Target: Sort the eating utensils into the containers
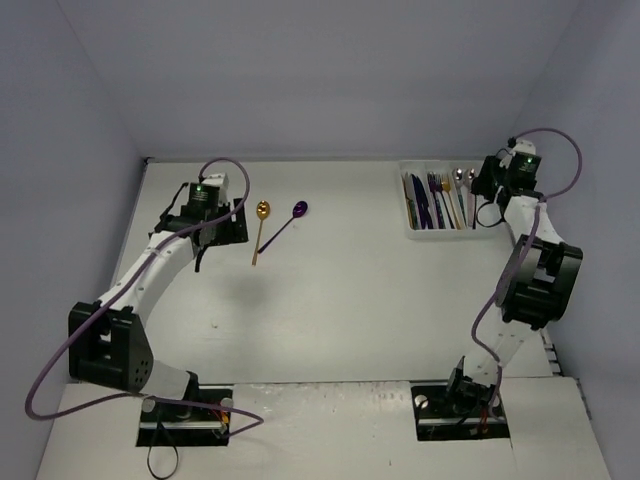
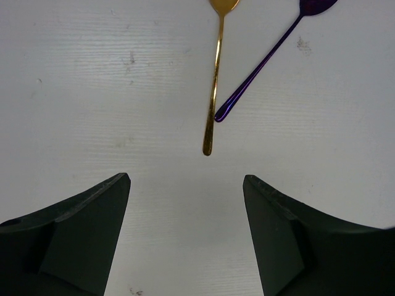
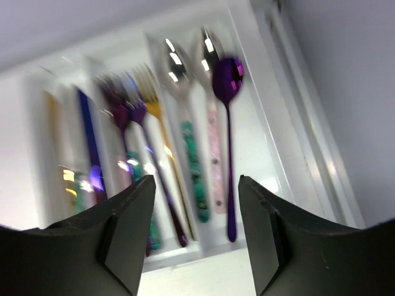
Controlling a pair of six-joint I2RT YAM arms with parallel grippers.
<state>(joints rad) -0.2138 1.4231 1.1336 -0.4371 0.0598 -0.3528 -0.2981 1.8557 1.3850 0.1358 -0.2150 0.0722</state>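
Left wrist view, nearest first: my left end effector hangs well above the table with its fingers spread wide and nothing between them. Just beyond lies the gold spoon, handle end toward me and bowl away. That suits a pinch on the slim handle, which I judge to be the step in hand. The loose purple spoon slants off to the right. Its handle tip ends just beside the gold shaft, and I cannot tell whether the two touch. A careless closure there could catch both.

On the other side, my right end effector is also spread and empty, poised above the near end of the tray. In that blurred view, a purple tray spoon lies near the right wall. Next to it are two silver-bowled spoons, one with a teal handle and one with a pink. Forks and knives fill the compartments further left. Like lies with like there, so I judge the sort nearly complete, with only the two table spoons outstanding.
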